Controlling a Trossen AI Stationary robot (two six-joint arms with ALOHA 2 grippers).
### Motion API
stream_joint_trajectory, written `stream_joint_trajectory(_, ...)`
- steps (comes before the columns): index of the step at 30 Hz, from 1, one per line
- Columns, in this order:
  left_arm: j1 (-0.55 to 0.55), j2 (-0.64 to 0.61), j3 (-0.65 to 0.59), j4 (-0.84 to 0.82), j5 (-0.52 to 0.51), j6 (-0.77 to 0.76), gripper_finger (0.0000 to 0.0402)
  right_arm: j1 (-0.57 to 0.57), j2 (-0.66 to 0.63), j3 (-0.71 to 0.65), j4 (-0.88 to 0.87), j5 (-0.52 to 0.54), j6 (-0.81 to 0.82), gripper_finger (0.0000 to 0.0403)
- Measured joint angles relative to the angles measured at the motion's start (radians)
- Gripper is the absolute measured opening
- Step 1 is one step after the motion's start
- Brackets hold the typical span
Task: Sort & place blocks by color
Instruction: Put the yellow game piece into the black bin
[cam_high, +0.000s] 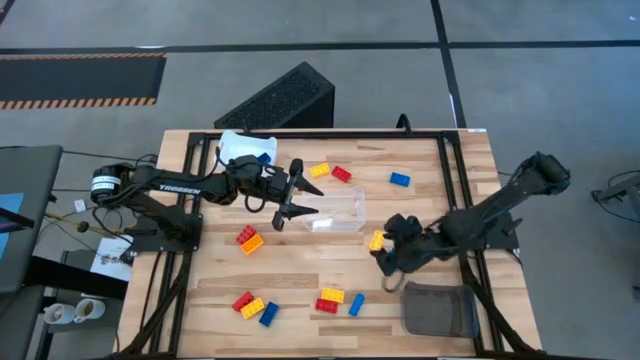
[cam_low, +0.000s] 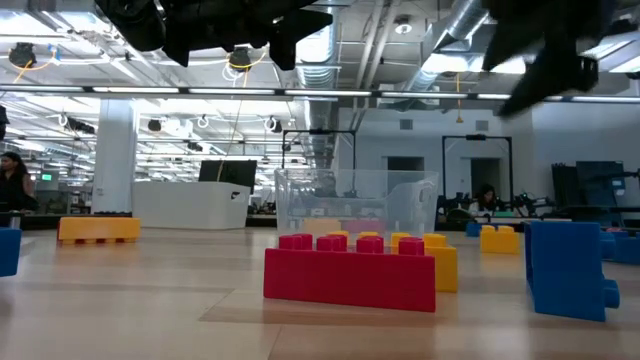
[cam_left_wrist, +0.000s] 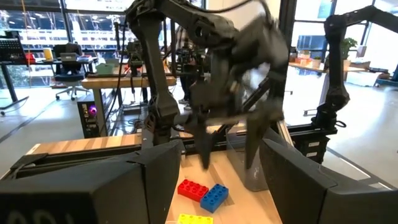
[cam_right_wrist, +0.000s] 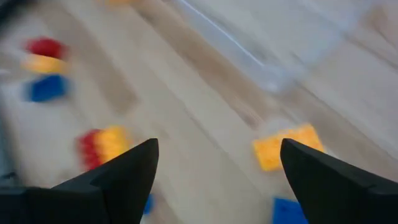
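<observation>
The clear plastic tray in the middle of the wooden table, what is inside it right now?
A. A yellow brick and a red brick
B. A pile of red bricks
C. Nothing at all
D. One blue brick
C: in the high view the clear plastic tray shows only bare table through its bottom, and the studded toy bricks, like the yellow brick by the right gripper, all lie outside it.

Beyond the wooden tabletop (cam_high: 300, 270) lay grey floor (cam_high: 520, 90), while exposed ceiling ducts (cam_low: 340, 40), desks (cam_left_wrist: 118, 81) and office chairs (cam_left_wrist: 67, 71) filled the bright room.
</observation>
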Motion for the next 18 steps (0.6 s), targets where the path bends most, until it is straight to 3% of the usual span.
stream_joint_trajectory(9,0.000,0.000,0.000,0.002,0.000,0.000,0.0210,-0.185,0.229,0.000,-0.058,-0.297,-0.116,0.0353)
stream_joint_trajectory(18,0.000,0.000,0.000,-0.019,0.000,0.000,0.0210,-0.313,0.303,-0.001,-0.075,-0.351,0.041,0.0350)
